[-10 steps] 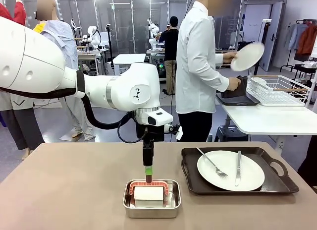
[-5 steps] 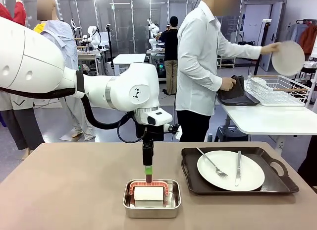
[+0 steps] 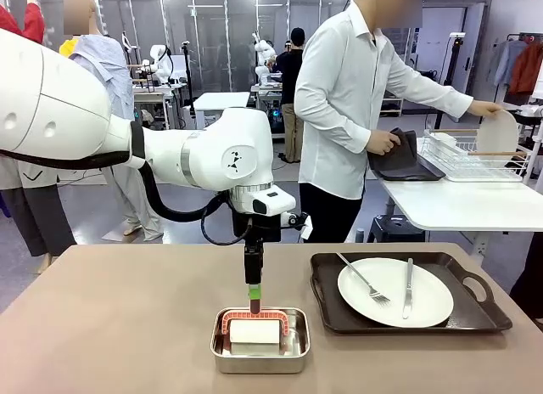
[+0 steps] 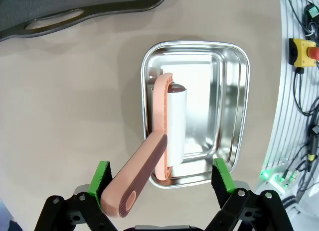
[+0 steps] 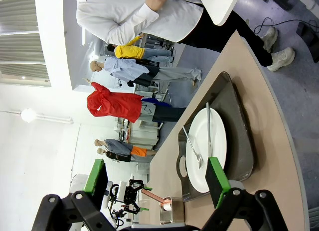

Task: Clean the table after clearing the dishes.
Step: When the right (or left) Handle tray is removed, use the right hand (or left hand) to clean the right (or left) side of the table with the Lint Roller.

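Note:
A white plate [image 3: 394,292] with a fork [image 3: 365,279] and a knife [image 3: 408,288] lies on a dark handled tray [image 3: 475,313] at the right of the brownish table [image 3: 127,326]. My left gripper [image 3: 254,302] hangs fingers-down over a steel tin [image 3: 260,353]. The tin holds a roller [image 4: 177,121] with a white roll and a pink handle [image 4: 134,186]. That handle rises between my open left fingers [image 4: 102,176], nearer one pad, with no grip on it. My right gripper [image 5: 155,176] is open and bare, looking along the table [image 5: 269,141] at the plate [image 5: 207,149].
Beyond the far edge a person in a white shirt is turned to a white side table [image 3: 458,203]. One hand sets a white plate [image 3: 496,131] into a wire rack [image 3: 475,156]; the other holds a dark tray [image 3: 403,156]. The brown table's left half lies bare.
The person has swung the white plate to the right and down into the wire rack. Neither arm has moved.

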Robot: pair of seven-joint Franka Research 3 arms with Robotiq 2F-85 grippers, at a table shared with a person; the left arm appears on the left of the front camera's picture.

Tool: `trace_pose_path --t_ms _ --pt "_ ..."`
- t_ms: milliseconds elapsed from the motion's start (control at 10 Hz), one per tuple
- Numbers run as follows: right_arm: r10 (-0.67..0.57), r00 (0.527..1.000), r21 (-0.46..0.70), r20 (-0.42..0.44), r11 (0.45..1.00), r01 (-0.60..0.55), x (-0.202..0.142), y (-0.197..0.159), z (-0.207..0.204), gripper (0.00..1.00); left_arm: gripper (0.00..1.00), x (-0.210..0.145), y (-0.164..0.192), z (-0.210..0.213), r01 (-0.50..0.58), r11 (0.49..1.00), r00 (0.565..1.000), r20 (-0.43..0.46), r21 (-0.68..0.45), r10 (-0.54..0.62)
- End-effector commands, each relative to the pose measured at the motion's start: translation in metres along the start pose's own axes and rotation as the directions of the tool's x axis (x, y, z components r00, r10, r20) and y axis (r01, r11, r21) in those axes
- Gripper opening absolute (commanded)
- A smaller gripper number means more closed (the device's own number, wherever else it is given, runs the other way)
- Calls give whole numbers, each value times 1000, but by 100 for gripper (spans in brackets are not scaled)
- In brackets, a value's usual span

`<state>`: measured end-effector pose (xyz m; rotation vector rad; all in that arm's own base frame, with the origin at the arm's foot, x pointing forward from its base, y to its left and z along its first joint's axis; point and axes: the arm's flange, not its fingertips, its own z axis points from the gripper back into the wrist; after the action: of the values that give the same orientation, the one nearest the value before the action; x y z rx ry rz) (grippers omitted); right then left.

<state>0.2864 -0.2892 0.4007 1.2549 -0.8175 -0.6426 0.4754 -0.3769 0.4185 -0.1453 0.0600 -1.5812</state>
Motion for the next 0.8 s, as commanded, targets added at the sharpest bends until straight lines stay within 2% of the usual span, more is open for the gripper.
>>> trace_pose_path --t_ms 0,100,200,400,500,600,700 --pt "-3 1000 14 11 1000 3 0 3 1 100 100 0 0 0 0 1000 1000 0 0 0" --pt "-3 1000 14 11 1000 3 0 3 1 100 100 -4 16 27 -85 990 993 68 -111 93" --pt "-3 1000 14 11 1000 3 0 3 1 100 100 -17 29 51 -177 968 968 148 -178 204" --pt "-3 1000 14 11 1000 3 0 3 1 100 100 -68 44 91 -338 899 861 294 -280 415" --pt "-3 1000 14 11 1000 3 0 3 1 100 100 -106 43 112 -404 844 752 396 -353 527" --pt "-3 1000 14 11 1000 3 0 3 1 100 100 -133 40 121 -441 805 676 443 -396 588" --pt "-3 1000 14 11 1000 3 0 3 1 100 100 -182 34 128 -518 735 538 502 -437 677"
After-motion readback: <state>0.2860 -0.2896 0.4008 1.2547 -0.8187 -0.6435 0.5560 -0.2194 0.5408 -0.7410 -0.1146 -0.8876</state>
